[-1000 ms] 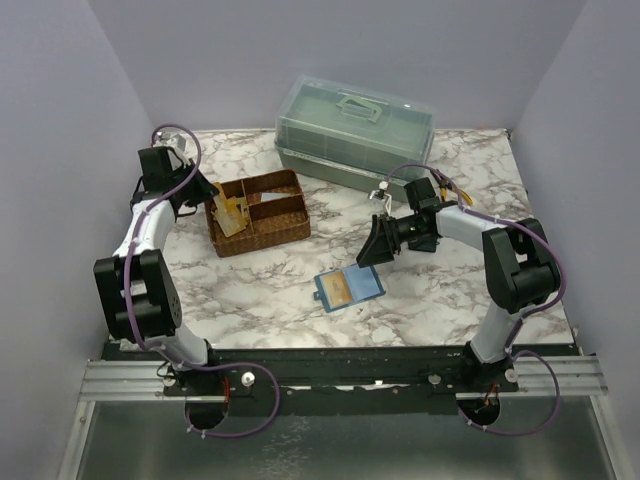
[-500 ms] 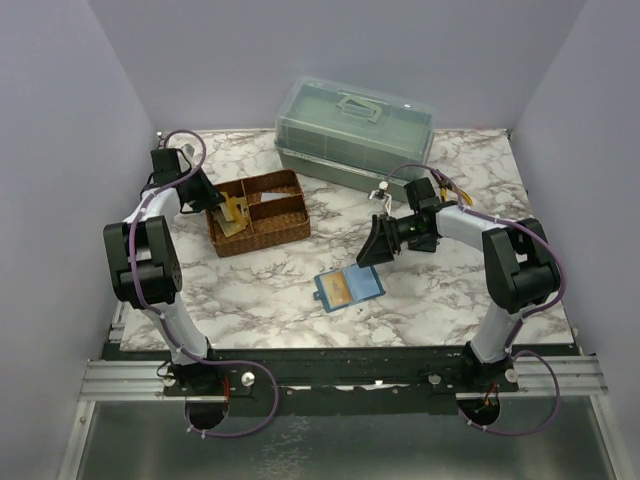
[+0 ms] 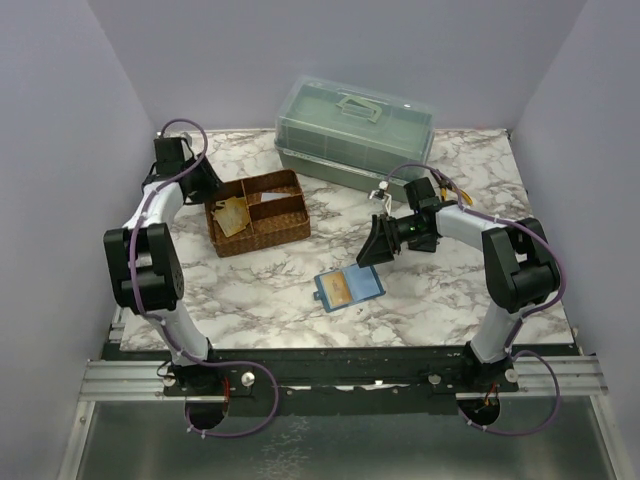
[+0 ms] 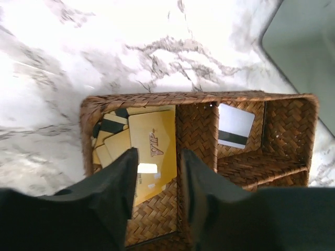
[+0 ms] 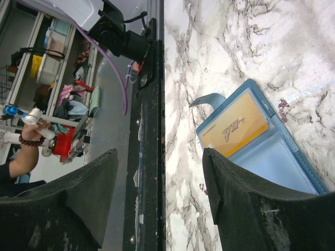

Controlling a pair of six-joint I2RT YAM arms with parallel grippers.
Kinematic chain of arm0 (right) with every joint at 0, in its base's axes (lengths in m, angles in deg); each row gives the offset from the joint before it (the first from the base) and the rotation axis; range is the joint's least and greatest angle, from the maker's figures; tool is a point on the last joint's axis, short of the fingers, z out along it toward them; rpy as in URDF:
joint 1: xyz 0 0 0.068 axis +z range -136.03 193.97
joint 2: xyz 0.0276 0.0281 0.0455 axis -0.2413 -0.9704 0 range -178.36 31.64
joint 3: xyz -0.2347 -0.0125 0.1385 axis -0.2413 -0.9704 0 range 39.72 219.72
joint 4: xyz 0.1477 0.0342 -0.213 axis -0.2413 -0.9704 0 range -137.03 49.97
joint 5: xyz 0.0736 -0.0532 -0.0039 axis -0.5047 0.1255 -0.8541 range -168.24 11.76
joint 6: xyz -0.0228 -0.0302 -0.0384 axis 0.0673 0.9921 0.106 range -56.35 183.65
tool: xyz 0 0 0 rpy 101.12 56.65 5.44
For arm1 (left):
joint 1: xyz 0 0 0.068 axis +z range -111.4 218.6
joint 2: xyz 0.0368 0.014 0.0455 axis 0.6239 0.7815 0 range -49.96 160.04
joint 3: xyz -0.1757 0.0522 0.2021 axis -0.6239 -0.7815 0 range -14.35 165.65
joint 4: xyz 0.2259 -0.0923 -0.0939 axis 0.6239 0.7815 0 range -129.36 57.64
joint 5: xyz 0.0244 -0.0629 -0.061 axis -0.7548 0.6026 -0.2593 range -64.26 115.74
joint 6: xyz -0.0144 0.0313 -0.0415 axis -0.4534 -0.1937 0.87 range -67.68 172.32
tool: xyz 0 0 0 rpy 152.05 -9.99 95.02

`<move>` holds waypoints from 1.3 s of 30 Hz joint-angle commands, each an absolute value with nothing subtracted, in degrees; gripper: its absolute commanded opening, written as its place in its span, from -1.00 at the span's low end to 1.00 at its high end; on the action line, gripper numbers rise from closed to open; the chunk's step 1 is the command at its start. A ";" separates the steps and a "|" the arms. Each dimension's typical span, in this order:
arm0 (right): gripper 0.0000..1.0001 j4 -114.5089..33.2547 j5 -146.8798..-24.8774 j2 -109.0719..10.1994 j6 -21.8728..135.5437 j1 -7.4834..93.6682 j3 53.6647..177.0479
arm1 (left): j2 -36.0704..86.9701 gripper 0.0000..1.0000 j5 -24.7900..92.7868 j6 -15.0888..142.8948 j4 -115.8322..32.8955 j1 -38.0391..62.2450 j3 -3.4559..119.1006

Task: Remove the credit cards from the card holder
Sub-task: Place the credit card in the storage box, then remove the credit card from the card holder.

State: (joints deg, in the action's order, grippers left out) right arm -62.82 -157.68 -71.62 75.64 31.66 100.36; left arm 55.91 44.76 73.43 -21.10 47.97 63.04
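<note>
Credit cards (image 4: 152,149) in wicker basket (image 4: 199,97), left compartment

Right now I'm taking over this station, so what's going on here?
Two robot arms are emptying a blue card holder into a wicker basket. The left gripper hangs open over the basket compartment where several tan cards lie. The right gripper, also open, hovers by the holder, which lies open on the marble table with one tan card in its pocket.
</note>
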 commanded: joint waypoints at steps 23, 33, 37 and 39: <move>0.45 -60.31 -156.85 -66.31 82.05 33.55 97.06 | 2.95 0.92 62.15 109.13 -46.58 39.12 17.74; 0.41 -47.41 -151.28 -66.58 68.90 38.84 91.89 | -6.14 0.88 43.96 118.68 -46.04 15.50 6.91; 0.36 -44.95 -147.94 -68.29 60.99 39.23 91.48 | -3.07 0.73 36.02 121.83 -47.37 4.33 6.63; 0.34 -42.95 -146.89 -68.33 57.68 39.28 90.45 | 0.05 0.69 32.57 123.76 -50.43 -0.20 6.08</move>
